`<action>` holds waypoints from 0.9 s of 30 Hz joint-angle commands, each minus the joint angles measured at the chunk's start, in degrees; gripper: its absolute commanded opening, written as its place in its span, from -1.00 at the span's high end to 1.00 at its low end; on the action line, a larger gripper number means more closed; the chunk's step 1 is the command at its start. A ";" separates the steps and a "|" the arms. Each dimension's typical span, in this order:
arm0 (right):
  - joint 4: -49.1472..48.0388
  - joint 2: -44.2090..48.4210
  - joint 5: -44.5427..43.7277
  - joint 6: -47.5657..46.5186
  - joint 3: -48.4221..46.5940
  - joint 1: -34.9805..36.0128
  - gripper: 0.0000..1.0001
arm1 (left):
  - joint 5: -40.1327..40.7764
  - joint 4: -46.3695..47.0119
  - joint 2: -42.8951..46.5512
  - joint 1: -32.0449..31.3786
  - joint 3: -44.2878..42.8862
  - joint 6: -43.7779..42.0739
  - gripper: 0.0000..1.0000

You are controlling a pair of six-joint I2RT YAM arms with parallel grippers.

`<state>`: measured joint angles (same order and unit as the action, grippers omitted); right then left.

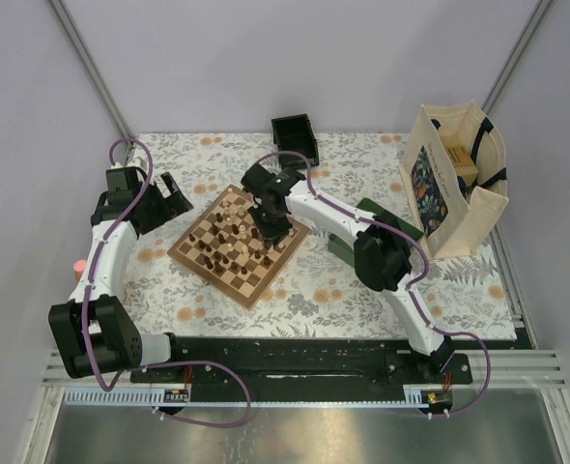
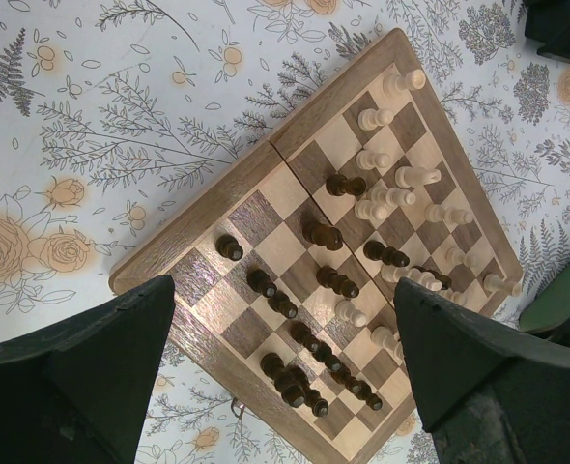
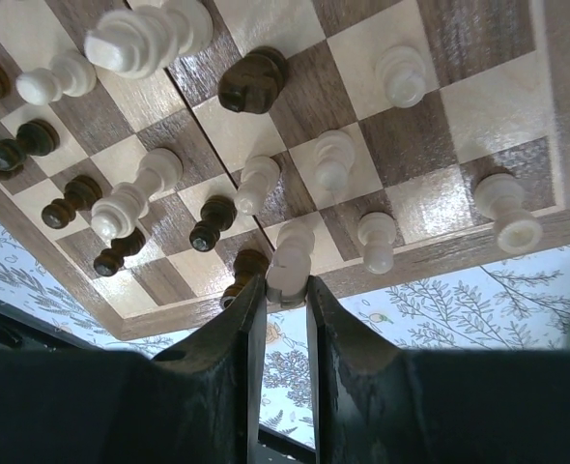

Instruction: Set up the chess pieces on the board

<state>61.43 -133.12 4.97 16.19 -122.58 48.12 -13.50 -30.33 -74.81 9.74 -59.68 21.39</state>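
Observation:
The board (image 1: 252, 275) lies as a diamond mid-table, with cream and dark brown chess pieces standing on it. In the right wrist view my right gripper (image 3: 287, 292) is shut on a cream chess piece (image 3: 291, 256) by its top, at the board's (image 3: 430, 256) edge row, beside a cream pawn (image 3: 376, 239) and a dark piece (image 3: 249, 262). In the top view the right gripper (image 1: 270, 224) sits over the board's far right side. My left gripper (image 2: 285, 372) is open and empty, high above the cloth off the board's (image 2: 174, 242) left side; it shows at the far left (image 1: 174, 196).
A small black box (image 1: 296, 138) stands behind the board. A green tray (image 1: 382, 215) lies under the right arm. A cream tote bag (image 1: 456, 179) stands at the right. A floral cloth (image 1: 304, 290) covers the table.

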 commanded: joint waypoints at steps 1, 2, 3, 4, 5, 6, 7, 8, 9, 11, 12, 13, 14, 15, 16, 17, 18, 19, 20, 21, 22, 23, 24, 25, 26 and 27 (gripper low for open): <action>1.94 5.68 -3.56 -1.95 -5.81 0.49 0.49 | -1.01 1.32 0.01 0.28 -2.72 -0.56 -0.98; 2.29 5.68 -3.57 -2.12 -6.43 0.31 0.49 | -0.92 1.24 -0.08 0.28 -2.90 -0.56 -0.98; 2.64 5.50 -3.57 -2.21 -7.22 0.14 0.49 | -1.00 1.32 -0.08 0.20 -2.98 -0.64 -0.98; 2.99 5.33 -3.65 -2.30 -8.01 0.05 0.49 | -0.92 1.32 -0.16 0.37 -3.16 -0.56 -0.98; 3.34 5.07 -3.92 -2.30 -8.72 -0.22 0.49 | -1.09 1.32 -0.17 0.37 -3.25 -0.56 -0.98; 3.69 4.89 -4.00 -2.21 -9.33 -0.65 0.49 | -1.27 1.32 -0.25 0.28 -3.25 -0.56 -0.98; 3.61 4.80 -4.01 -2.21 -9.69 -1.01 0.49 | -1.44 1.32 -0.17 0.28 -3.25 -0.56 -0.98; 3.61 4.71 -4.09 -2.04 -10.13 -1.44 0.49 | -1.36 1.32 -0.17 0.37 -2.99 -0.56 -0.98; 3.70 4.36 -4.09 -1.95 -10.83 -1.80 0.49 | -1.27 1.32 0.01 0.37 -3.07 -0.56 -0.98; 4.22 3.66 -4.71 -1.95 -12.23 -2.76 0.49 | -1.27 1.24 0.01 0.28 -2.99 -0.56 -0.98; 4.14 3.22 -4.71 -1.77 -12.67 -3.29 0.49 | -1.44 1.32 -0.08 0.37 -2.99 -0.56 -0.98; 4.14 2.78 -4.71 -1.60 -13.11 -3.73 0.49 | -1.62 1.24 -0.08 0.28 -2.99 -0.56 -0.98; 4.22 2.08 -4.71 -1.42 -13.55 -4.26 0.49 | -1.79 1.23 -0.16 0.37 -2.99 -0.47 -0.98; 4.49 1.47 -4.71 -1.25 -13.91 -4.70 0.49 | -1.71 1.32 -0.08 0.37 -2.99 -0.47 -0.98; 4.75 0.76 -4.62 -1.33 -14.34 -5.22 0.49 | -1.71 1.32 0.10 0.37 -2.99 -0.47 -0.98; 5.01 0.32 -4.62 -1.24 -14.44 -5.58 0.49 | -1.71 1.32 0.10 0.37 -2.81 -0.56 -0.98; 5.02 -0.12 -4.45 -1.24 -14.52 -5.93 0.49 | -1.88 1.32 0.19 0.28 -2.81 -0.47 -0.98; 5.02 -0.73 -4.18 -1.33 -14.61 -6.37 0.49 | -1.80 1.32 0.36 0.28 -2.81 -0.47 -0.98; 4.84 -0.91 -4.09 -1.16 -14.61 -6.46 0.49 | -1.80 1.32 0.45 0.20 -2.64 -0.56 -0.98; 4.75 -1.44 -3.92 -0.98 -14.70 -6.54 0.49 | -1.80 1.32 0.36 0.28 -2.63 -0.47 -0.98; 4.84 -1.96 -3.48 -1.07 -15.05 -6.81 0.49 | -1.80 1.32 0.36 0.28 -2.72 -0.47 -0.98; 4.84 -2.40 -3.22 -1.07 -15.49 -6.81 0.49 | -1.80 1.24 0.36 0.28 -2.90 -0.47 -0.98; 4.93 -2.93 -3.21 -1.24 -15.93 -6.72 0.49 | -1.88 1.32 0.36 0.37 -2.90 -0.47 -0.98; 5.02 -3.54 -3.13 -1.16 -16.37 -6.90 0.49 | -1.97 1.32 0.36 0.37 -2.90 -0.47 -0.98; 5.10 -3.99 -2.95 -1.33 -16.89 -6.81 0.49 | -1.80 1.24 0.28 0.28 -2.72 -0.47 -0.98; 5.19 -4.51 -2.86 -1.33 -17.33 -6.81 0.49 | -1.80 1.32 0.45 0.37 -2.81 -0.47 -0.98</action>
<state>65.95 -135.96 2.00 15.11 -136.18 40.97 -14.28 -30.35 -74.87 9.74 -60.12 21.39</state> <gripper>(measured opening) 0.283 0.988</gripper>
